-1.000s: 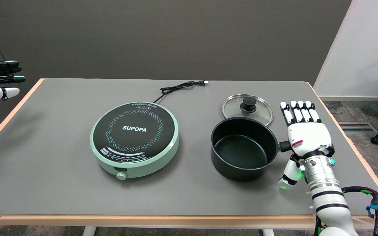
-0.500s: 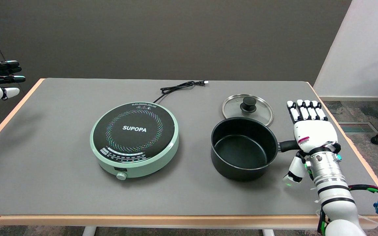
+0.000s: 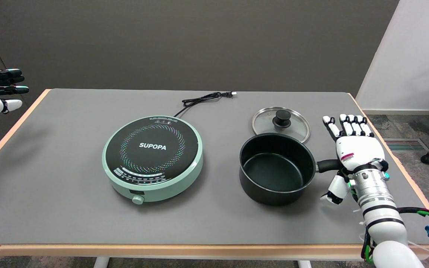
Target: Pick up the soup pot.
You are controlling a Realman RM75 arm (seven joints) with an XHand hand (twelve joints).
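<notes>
Over the last second the right hand (image 3: 355, 150) has slid rightward, away from the pot (image 3: 277, 168), so more of the black handle (image 3: 328, 165) now shows between the pot wall and the palm; nothing else on the table has shifted.

The table (image 3: 69, 208) is a wide grey surface with a tan edge. Bare surface runs along the whole near side and the left third. The right edge passes close behind the hand, leaving little room on that side.

The cooker (image 3: 152, 157), round and green-rimmed, sits left of centre with its cord (image 3: 203, 99) trailing toward the far edge. A clear gap separates it from the pot.

The pot stands upright on the table right of centre, uncovered, its handle pointing right. The lid (image 3: 280, 123) lies flat just behind it, its near rim hidden by the pot's far rim.

The hand hovers palm-down over the outer end of the handle. Its fingers (image 3: 348, 124) stretch straight toward the far edge, slightly fanned, and grip nothing. The thumb (image 3: 337, 188) hangs down on the near side of the handle. Whether the palm touches the handle is hard to judge from this angle, but nothing closes around it.
</notes>
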